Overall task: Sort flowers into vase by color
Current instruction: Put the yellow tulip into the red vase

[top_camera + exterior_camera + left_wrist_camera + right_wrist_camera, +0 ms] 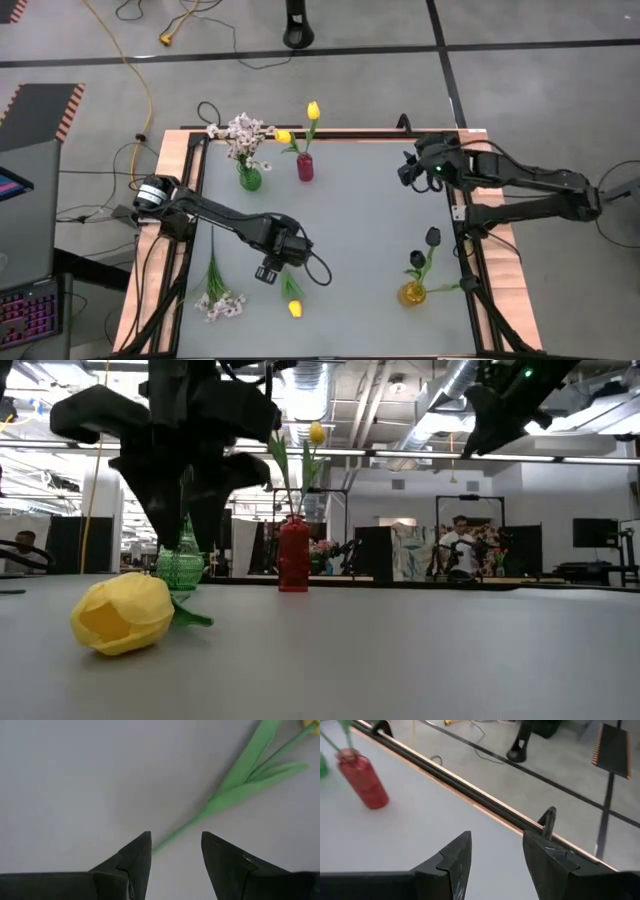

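A yellow tulip lies flat on the table near the front edge, head toward the near side. My left gripper hangs over it, pointing down and open, a finger on either side of the bare stem end; I see no touch. A white-pink spray lies on the table to its left. The green vase holds white blossoms, the red vase yellow tulips, the amber vase dark tulips. My right gripper is open and holds nothing, up over the far right corner.
A raised dark frame runs round the table. The middle of the grey tabletop lies bare between the vases. Cables and a stand base lie on the floor beyond the far edge. People sit in the room behind.
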Controlling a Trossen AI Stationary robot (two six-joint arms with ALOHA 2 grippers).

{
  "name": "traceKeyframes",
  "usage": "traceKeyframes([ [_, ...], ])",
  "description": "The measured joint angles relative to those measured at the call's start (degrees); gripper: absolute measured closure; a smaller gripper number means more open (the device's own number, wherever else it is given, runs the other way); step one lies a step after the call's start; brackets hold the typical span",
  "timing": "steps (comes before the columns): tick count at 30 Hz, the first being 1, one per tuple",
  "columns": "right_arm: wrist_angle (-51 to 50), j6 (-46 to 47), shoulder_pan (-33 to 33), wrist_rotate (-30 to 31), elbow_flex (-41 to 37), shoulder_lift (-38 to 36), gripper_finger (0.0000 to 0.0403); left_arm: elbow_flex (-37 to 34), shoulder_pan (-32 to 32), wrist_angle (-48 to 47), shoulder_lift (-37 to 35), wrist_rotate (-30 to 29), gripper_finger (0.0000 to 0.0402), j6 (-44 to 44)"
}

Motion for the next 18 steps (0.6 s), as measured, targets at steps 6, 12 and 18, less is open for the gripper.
traceKeyframes([
  [6, -0.02, -0.22, -3.64, -1.77, 0.00, 3.38, 0.0200, -3.14, -0.24, 4.76, 0.55, 5.79, 0.0240, 1.29],
  [12, -0.04, -1.77, -7.56, -4.78, 0.00, 6.22, 0.0200, -6.04, -1.99, 10.09, 1.49, 6.82, 0.0240, 4.71],
  [18, -0.04, -4.65, -12.19, -13.38, -0.02, 8.84, 0.0200, -8.22, -3.57, 16.51, 1.70, 6.08, 0.0240, 8.14],
])
